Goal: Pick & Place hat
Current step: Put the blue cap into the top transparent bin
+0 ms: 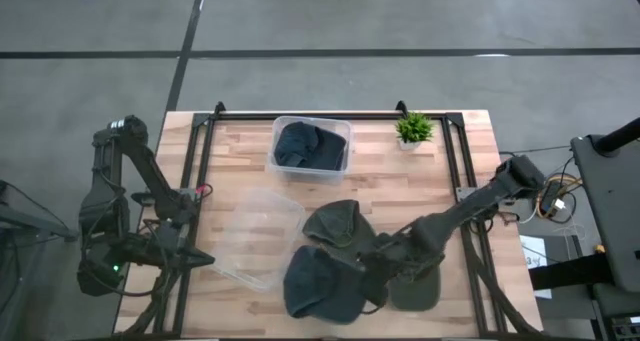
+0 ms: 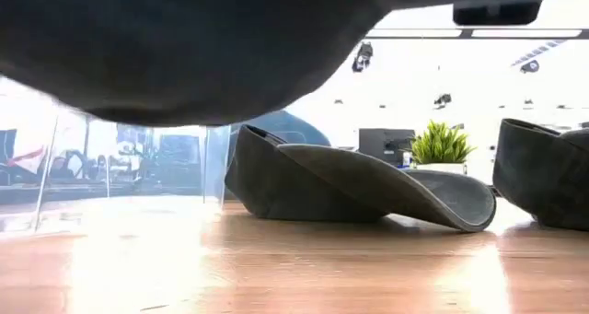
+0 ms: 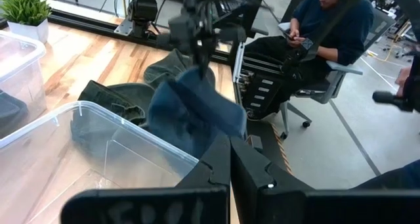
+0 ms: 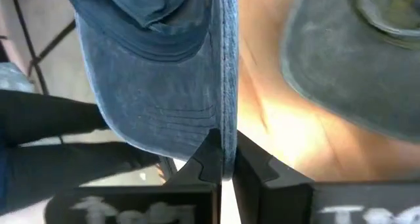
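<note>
The counter [image 1: 420,176] is pale butcher-block wood inside a black frame, standing on grey concrete floor. The right claw [image 4: 223,159] is clamped on the brim of a blue hat [image 1: 320,286], holding it off the wood near the front edge. Two olive hats [image 1: 335,224] lie just beside it. An empty clear bin [image 1: 262,236] sits left of them; another bin [image 1: 312,146] at the back holds dark hats, near a small plant [image 1: 414,129]. The left claw [image 3: 230,159], pressed together, waits over the counter's left side. Behind, a person [image 3: 328,20] sits on an office chair.
</note>
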